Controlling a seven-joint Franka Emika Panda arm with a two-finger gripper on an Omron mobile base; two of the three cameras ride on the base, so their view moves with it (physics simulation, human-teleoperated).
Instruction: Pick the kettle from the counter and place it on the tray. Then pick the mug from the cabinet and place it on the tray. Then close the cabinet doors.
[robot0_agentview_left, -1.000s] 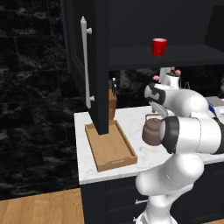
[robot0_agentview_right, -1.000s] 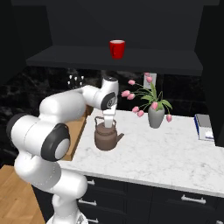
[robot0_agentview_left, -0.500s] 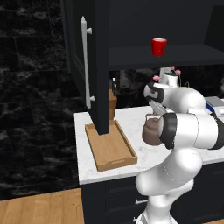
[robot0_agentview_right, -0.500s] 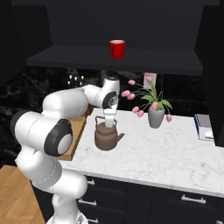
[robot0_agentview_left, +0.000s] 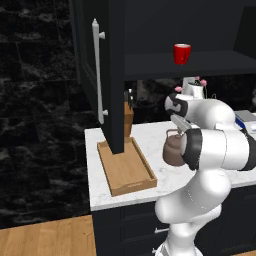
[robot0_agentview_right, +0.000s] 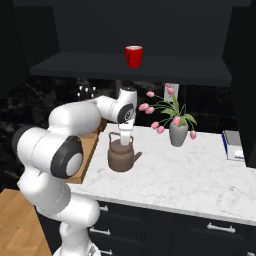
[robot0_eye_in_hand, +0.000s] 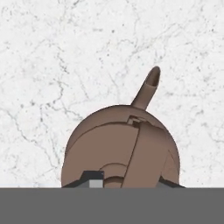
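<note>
Right base view: we see our tool (robot0_agentview_right: 123, 141) down over the kettle (robot0_agentview_right: 121, 156), which sits on the tabletop (robot0_agentview_right: 190, 175) beside the tray (robot0_agentview_left: 125, 167). Fingers (robot0_eye_in_hand: 92, 180) flank its wire handle, narrowed; a firm grip we cannot tell.

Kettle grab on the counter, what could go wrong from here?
The gripper takes the kettle by its thin arched handle, so it may swing or slip when lifted. The open cabinet door hangs over the tray, crowding the drop-off. The flower vase stands close by.
</note>
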